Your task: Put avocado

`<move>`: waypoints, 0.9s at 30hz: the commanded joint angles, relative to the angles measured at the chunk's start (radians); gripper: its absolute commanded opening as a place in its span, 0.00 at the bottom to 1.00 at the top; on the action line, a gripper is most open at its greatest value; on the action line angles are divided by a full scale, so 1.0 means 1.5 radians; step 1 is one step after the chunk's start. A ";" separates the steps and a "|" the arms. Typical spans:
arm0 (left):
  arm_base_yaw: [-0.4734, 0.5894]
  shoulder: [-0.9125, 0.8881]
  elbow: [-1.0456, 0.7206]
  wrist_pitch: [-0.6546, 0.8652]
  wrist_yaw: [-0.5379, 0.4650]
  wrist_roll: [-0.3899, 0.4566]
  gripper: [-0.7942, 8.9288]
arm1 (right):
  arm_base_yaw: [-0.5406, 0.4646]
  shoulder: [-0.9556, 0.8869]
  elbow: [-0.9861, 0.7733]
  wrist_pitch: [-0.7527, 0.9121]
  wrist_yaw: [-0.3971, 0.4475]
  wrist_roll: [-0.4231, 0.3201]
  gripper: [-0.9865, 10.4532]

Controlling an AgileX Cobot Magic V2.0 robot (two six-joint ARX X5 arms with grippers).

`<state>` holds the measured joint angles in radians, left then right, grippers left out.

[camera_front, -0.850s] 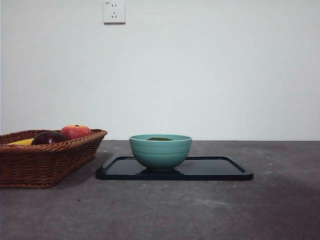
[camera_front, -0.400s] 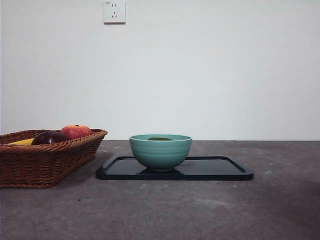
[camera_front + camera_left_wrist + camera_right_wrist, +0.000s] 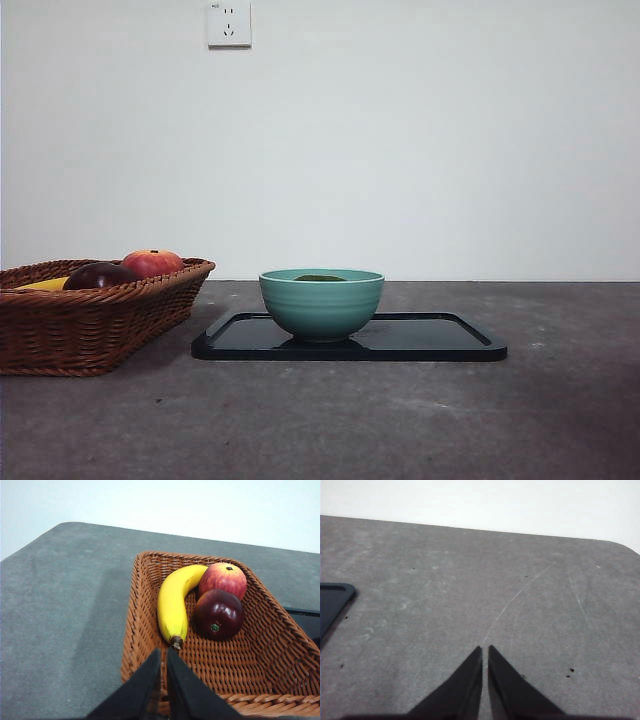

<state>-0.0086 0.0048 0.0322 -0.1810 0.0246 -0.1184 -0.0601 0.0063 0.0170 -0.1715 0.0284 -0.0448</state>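
With both hands pressed together and empty, the left hand (image 3: pixel 163 652) over the basket (image 3: pixel 150 645), the avocado (image 3: pixel 319 278), apparently in the bowl (image 3: pixel 321 305) at frame centre, risks only a later knock.

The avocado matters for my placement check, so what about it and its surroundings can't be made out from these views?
- Avocado: front view shows only a dark green sliver; the bowl rim hides the rest.
- Banana: mostly hidden by the basket wall in the front view.
- Tray: cut off by the right wrist view's edge.
- Neither wrist view shows the bowl.
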 commanded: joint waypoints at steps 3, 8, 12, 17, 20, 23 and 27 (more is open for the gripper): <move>0.001 -0.001 -0.014 -0.004 -0.002 -0.001 0.10 | 0.008 -0.002 -0.004 -0.006 0.004 0.020 0.10; 0.001 -0.001 -0.014 -0.004 -0.002 -0.001 0.10 | 0.021 -0.002 -0.004 0.003 0.009 0.020 0.10; 0.001 -0.001 -0.014 -0.004 -0.002 -0.001 0.10 | 0.021 -0.002 -0.004 0.012 0.009 0.020 0.10; 0.001 -0.001 -0.014 -0.004 -0.002 -0.001 0.10 | 0.021 -0.002 -0.004 0.012 0.009 0.020 0.10; 0.001 -0.001 -0.014 -0.004 -0.002 -0.001 0.10 | 0.021 -0.002 -0.004 0.012 0.009 0.020 0.10; 0.001 -0.001 -0.014 -0.004 -0.002 -0.001 0.10 | 0.021 -0.002 -0.004 0.012 0.009 0.020 0.10; 0.001 -0.001 -0.014 -0.004 -0.001 -0.001 0.10 | 0.021 -0.002 -0.004 0.012 0.009 0.020 0.10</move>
<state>-0.0086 0.0048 0.0322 -0.1810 0.0246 -0.1184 -0.0280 0.0063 0.0162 -0.1638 0.0376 -0.0284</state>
